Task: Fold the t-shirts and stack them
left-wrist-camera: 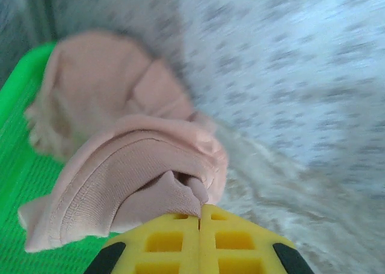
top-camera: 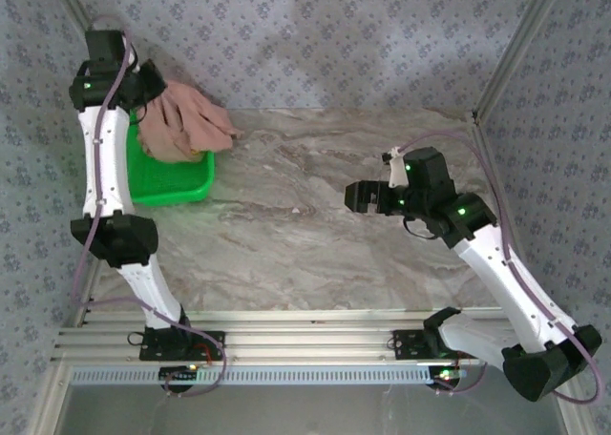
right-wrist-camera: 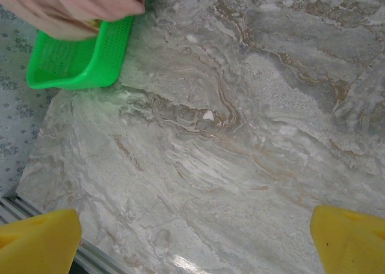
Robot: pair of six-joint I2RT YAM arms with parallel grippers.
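T-shirt (top-camera: 191, 125) cloth, dusty salmon-pink, sits bunched at the far left corner of the table (top-camera: 315, 235). It is heaped over the far end of the green basket (top-camera: 172, 182), and one fold spills past the rim toward the marble surface.

The table is the largest thing in the scene, a grey-and-tan marbled top that runs back to a wall with a small repeating pattern. The left arm (top-camera: 105, 158) stretches up the left edge to the basket. The right arm (top-camera: 496, 254) bends in from the right and stops over the middle of the table, well apart from the shirt.

The basket stands against the left edge, and its mesh wall (right-wrist-camera: 78, 57) shows in the right wrist view with pink cloth (right-wrist-camera: 78, 3) hanging over it.

In the left wrist view the left gripper (left-wrist-camera: 200, 211) has its yellow fingers (left-wrist-camera: 162, 241) pressed together, with a fold of the t-shirt (left-wrist-camera: 120, 166) pinched at their tips above the basket floor (left-wrist-camera: 18, 166). The right gripper (right-wrist-camera: 195, 226) is spread wide over bare marble (right-wrist-camera: 240, 136) and grips nothing.
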